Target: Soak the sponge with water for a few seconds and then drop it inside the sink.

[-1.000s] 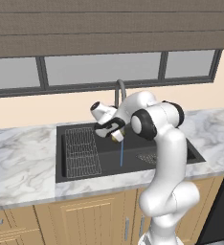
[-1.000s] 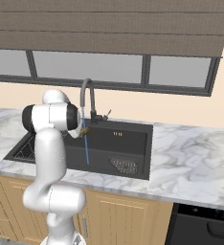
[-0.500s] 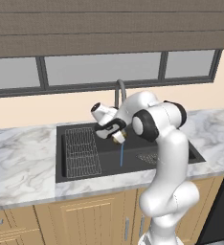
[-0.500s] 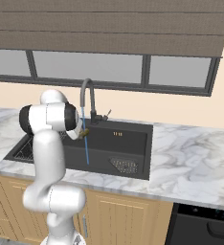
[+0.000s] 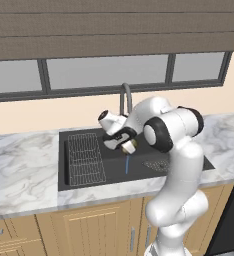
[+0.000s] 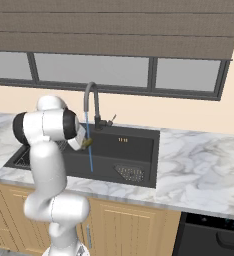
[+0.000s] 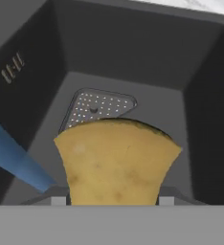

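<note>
My gripper (image 5: pixel 125 145) is shut on the mustard-yellow sponge (image 5: pixel 130 147) and holds it over the black sink (image 5: pixel 84 136), under the gooseneck faucet (image 5: pixel 124 98). The thin blue water (image 5: pixel 127 164) stream drops from the faucet's spout to the basin floor. From the right base view the water (image 6: pixel 90 152) runs down from the spout right at the sponge (image 6: pixel 87 143). In the hand view the sponge (image 7: pixel 116 162) sits between the fingertips (image 7: pixel 58 201), with the water (image 7: pixel 16 160) passing close on its left and the mesh strainer (image 7: pixel 100 107) below.
A wire grid rack (image 5: pixel 86 159) lies in the sink's left part and the drain strainer (image 5: pixel 157 164) in its right part. Marble counter (image 5: pixel 19 170) surrounds the basin (image 6: pixel 134 147). The faucet (image 6: pixel 91 102) stands at the back edge, under a window.
The hand with the sponge has edged slightly right and down over the basin, staying at the water stream. The grip is unchanged.
</note>
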Robot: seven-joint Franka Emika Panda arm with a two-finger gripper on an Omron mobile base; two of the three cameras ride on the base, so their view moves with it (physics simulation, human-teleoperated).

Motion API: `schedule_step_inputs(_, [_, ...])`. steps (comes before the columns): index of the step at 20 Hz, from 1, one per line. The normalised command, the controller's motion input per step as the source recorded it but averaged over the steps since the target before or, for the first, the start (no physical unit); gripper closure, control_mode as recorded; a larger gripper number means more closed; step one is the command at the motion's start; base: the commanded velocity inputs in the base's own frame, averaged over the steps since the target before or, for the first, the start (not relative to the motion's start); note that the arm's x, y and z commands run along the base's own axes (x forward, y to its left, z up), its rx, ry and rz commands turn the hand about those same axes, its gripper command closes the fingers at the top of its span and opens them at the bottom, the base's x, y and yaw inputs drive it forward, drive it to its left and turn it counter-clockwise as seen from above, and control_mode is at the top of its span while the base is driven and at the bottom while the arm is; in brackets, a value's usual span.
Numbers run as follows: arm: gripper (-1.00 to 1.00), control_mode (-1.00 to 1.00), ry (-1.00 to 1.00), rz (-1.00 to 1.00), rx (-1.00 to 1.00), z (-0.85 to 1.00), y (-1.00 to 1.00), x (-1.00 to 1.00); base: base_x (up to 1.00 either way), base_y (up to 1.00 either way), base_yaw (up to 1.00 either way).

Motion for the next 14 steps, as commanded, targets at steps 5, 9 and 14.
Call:
schedule_step_inputs(5, [1.0,-1.0,-0.04,0.16,0.0,0.19,-0.13,-0.56,0.0,0.0,0.0])
schedule_step_inputs(9, [1.0,-1.0,-0.01,0.31,0.0,0.14,-0.35,-0.46,0.0,0.0,0.0])
schedule_step_inputs(14, [1.0,-1.0,0.0,0.35,0.0,0.14,-0.42,-0.45,0.0,0.0,0.0])
